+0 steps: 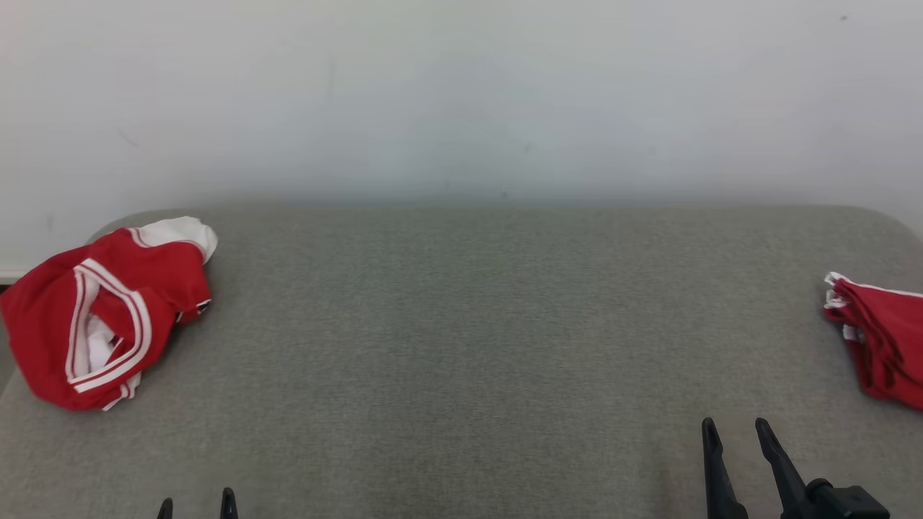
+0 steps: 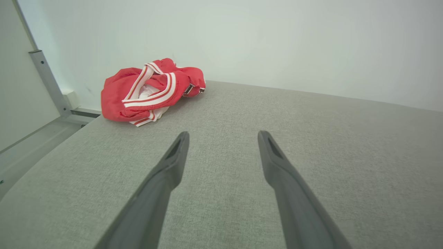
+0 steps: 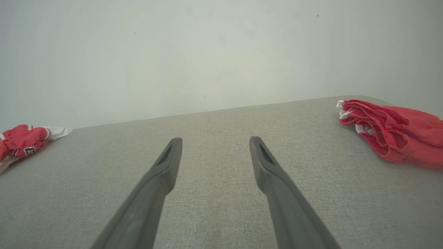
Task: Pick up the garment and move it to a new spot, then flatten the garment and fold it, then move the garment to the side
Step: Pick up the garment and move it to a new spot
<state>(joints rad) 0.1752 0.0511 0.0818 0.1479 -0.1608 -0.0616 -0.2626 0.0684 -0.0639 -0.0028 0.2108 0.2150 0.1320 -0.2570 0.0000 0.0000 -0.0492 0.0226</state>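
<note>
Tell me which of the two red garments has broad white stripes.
The crumpled garment on the left; the right garment is nearly plain red, with only small white bits.

Middle of surface (image 1: 461, 324): open grey cloth from near edge to far edge, free for either tool.
Far left corner: taken by crumpled garment (image 1: 101, 310), red and white, at the edge.
Right edge: taken by bunched red cloth (image 1: 883, 339).
Back: closed off by wall (image 1: 461, 94) along the far edge.
Left tool (image 1: 197, 499): spread wide, open lane ahead.
Right tool (image 1: 735, 425): spread wide, open lane ahead, bunched red cloth off to its right.
</note>
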